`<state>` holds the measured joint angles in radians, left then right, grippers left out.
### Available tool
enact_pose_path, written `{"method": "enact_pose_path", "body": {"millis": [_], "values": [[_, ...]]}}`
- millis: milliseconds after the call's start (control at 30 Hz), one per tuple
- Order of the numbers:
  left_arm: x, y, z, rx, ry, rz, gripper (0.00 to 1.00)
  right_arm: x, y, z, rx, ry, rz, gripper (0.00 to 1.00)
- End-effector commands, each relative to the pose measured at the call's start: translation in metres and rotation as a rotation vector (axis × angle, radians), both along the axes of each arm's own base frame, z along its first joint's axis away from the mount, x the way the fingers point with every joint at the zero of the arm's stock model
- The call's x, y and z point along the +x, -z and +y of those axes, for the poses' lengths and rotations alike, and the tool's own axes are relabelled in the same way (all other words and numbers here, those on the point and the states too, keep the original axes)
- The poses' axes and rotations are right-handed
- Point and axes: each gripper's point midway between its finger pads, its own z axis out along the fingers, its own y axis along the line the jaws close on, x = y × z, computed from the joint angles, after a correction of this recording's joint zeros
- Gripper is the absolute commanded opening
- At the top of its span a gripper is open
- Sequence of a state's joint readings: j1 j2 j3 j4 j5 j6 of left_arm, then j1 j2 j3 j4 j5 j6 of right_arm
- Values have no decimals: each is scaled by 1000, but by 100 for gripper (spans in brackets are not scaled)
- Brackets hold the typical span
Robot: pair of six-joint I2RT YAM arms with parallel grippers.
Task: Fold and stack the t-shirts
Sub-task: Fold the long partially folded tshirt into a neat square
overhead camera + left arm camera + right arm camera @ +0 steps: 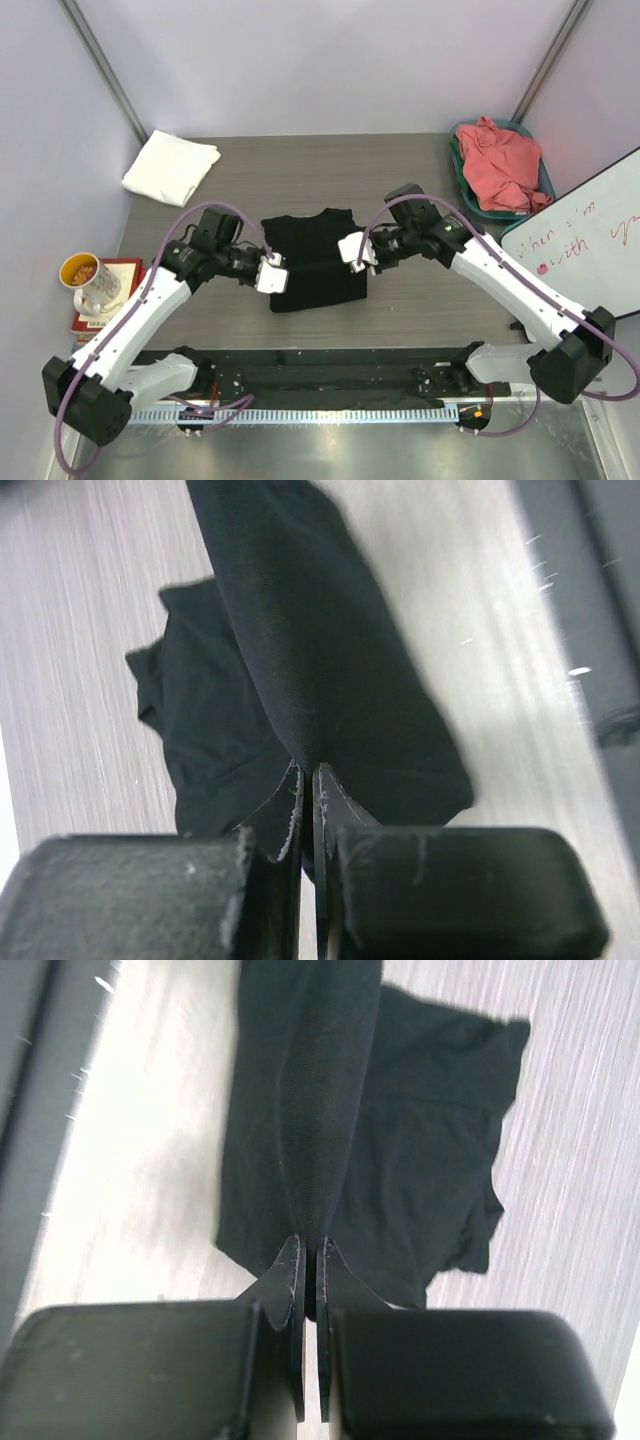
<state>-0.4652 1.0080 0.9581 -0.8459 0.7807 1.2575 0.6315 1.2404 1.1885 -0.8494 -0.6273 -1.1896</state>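
The black t-shirt (pixel 316 258) lies partly folded in the middle of the table, its print hidden. My left gripper (pixel 274 273) is shut on its left edge, and the left wrist view shows the cloth (pixel 300 660) pinched between the jaws and stretched away. My right gripper (pixel 356 251) is shut on its right edge, with a taut fold of cloth (pixel 320 1100) running from the jaws. The white t-shirt (pixel 170 167) lies folded at the back left. The coral-pink t-shirt (pixel 503 163) is crumpled in a teal bin (pixel 465 178) at the back right.
A mug (pixel 88 282) stands on a red book (pixel 122 272) off the table's left side. A whiteboard (pixel 585 240) leans at the right. A black strip (pixel 300 378) runs along the near edge between the arm bases.
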Motion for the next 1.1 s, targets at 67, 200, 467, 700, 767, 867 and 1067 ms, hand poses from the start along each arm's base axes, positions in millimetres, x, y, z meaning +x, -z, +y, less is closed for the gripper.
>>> {"method": "enact_pose_path", "body": {"millis": [67, 200, 467, 700, 767, 867, 1067], "values": [[66, 5, -11, 22, -85, -121, 0, 55, 8, 1, -55, 94, -136, 1], [95, 4, -13, 12, -112, -147, 0, 73, 17, 0, -70, 116, -156, 1], [128, 4, -6, 11, -146, -167, 0, 115, 21, 0, -54, 173, -221, 1], [154, 11, 0, 25, -171, -168, 0, 148, 32, 4, -49, 201, -234, 1], [162, 19, 1, 35, -174, -162, 0, 157, 31, 6, -43, 209, -246, 1], [175, 25, 3, 36, -183, -158, 0, 171, 35, 7, -39, 226, -260, 1], [199, 37, 5, 37, -199, -163, 0, 200, 43, 9, -27, 275, -292, 1]]}}
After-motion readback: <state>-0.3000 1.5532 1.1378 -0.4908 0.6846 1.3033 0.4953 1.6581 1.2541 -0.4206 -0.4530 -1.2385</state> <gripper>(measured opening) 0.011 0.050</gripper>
